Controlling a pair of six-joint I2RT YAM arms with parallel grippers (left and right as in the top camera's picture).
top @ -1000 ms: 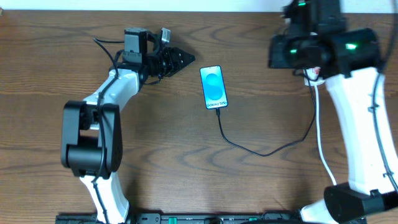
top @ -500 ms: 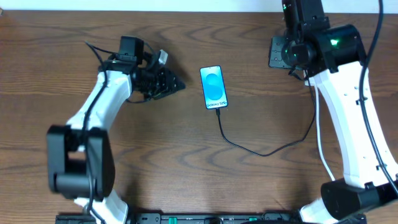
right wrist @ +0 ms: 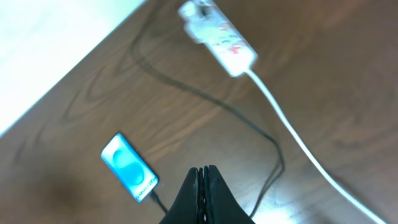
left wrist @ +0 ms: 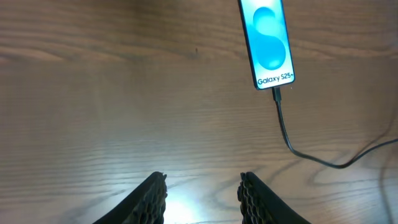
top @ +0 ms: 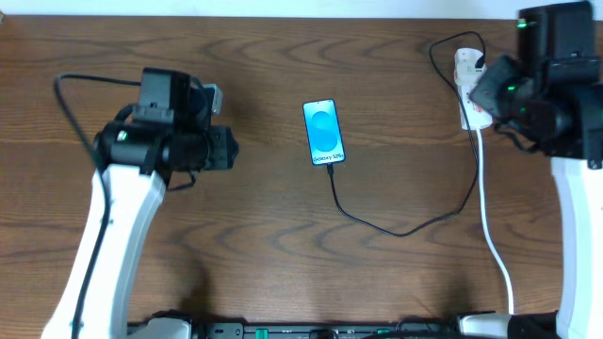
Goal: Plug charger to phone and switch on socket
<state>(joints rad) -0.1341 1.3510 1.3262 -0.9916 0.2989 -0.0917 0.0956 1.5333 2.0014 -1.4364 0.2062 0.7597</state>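
Note:
The phone point(top: 323, 131) lies face up mid-table, its blue screen lit. The charger's thin black cable point(top: 405, 230) is plugged into the phone's lower end point(left wrist: 275, 93) and loops right and up to the socket point(top: 467, 92), a white strip with red switches point(right wrist: 219, 37). My left gripper point(left wrist: 203, 185) hangs open over bare wood, left of the phone, with nothing between its fingers. My right gripper point(right wrist: 203, 172) is shut and empty, raised well off the table, with the socket ahead of it and the phone point(right wrist: 129, 167) low on the left.
The socket's thick white cord point(top: 488, 207) runs down the right side to the front edge. The right arm point(top: 565, 104) stands just right of the socket. The table's back edge point(top: 301, 13) lies beyond the phone.
My left arm has drawn back to the left, away from the phone. My right arm has swung right and off the socket, which now shows from above.

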